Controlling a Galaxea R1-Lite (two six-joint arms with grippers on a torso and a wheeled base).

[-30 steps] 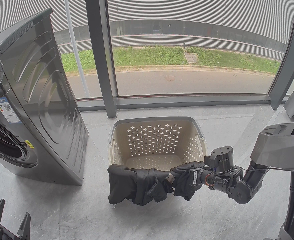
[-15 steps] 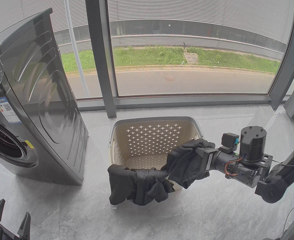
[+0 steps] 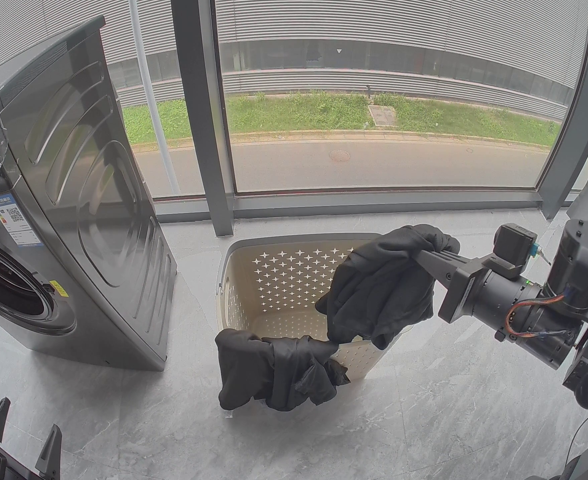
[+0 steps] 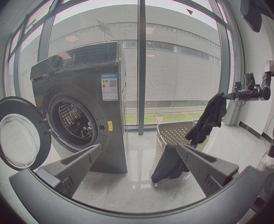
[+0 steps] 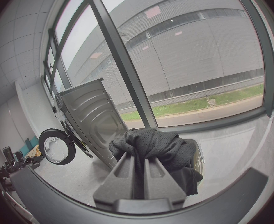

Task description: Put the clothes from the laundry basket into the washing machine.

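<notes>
The right gripper (image 3: 431, 260) pinches a dark garment (image 3: 381, 288). Its two fingers are pressed nearly together on a bunched fold that wraps over their tips. The cloth's long axis runs from the jaws downward and toward the robot's left. A thick bundle hangs just below the fingertips over the laundry basket (image 3: 287, 239) and narrows to a twisted neck. It then spreads into a heap draped over the basket's near rim, with the lowest end hanging outside the wall, close to the floor (image 3: 441, 401) (whether this is one piece or two tangled together I cannot tell). The jaws sit above the basket's right rim and point to the robot's left.

The right wrist view looks along the fingers (image 5: 157, 175). The garment's mesh weave shows in the slit between them. Beyond the tips stands the ribbed side of the washing machine (image 5: 93, 119), with its round door (image 5: 56, 147) swung open.

The left wrist view gives the side-on picture. The cloth hangs steeply from the right-hand jaws down to the basket, and the machine's front and drum (image 4: 73, 119) face the camera.

The left gripper (image 3: 22, 431) sits low, well apart from the basket. Its fingers are spread wide with nothing between them.
</notes>
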